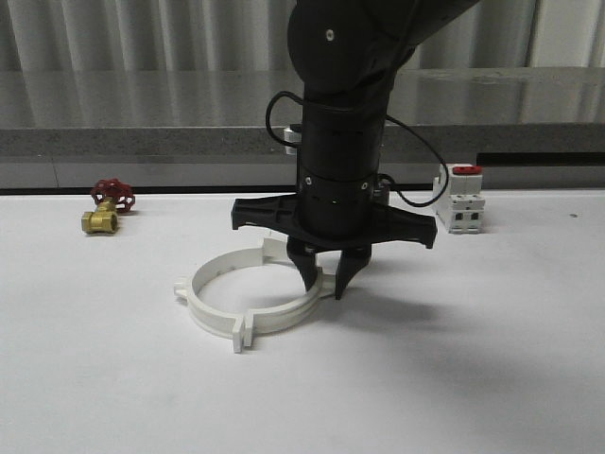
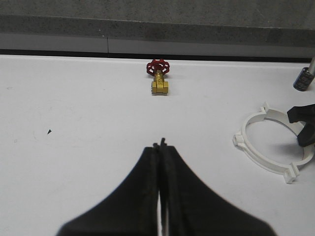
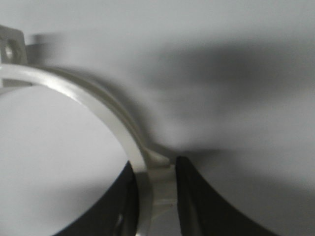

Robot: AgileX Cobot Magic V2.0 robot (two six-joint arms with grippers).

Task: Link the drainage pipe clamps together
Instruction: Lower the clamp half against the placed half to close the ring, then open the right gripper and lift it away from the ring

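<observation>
Two white drainage pipe clamps (image 1: 248, 295) lie flat on the white bench (image 1: 492, 359), their end flanges meeting so that together they form one wide ring near the middle of the bench. The right gripper (image 1: 327, 276) points straight down over the ring's right side, one finger inside the ring and one outside; in the right wrist view its fingers (image 3: 197, 196) straddle the band at a small side tab, close against it, though whether they actually press it I cannot tell. The left gripper (image 2: 160, 147) has its jaws pressed together, holding nothing. Toward the bench's far edge a brass valve (image 1: 107, 208) with a red handwheel sits on the left and a white switch block (image 1: 460, 199) with a red top on the right.
</observation>
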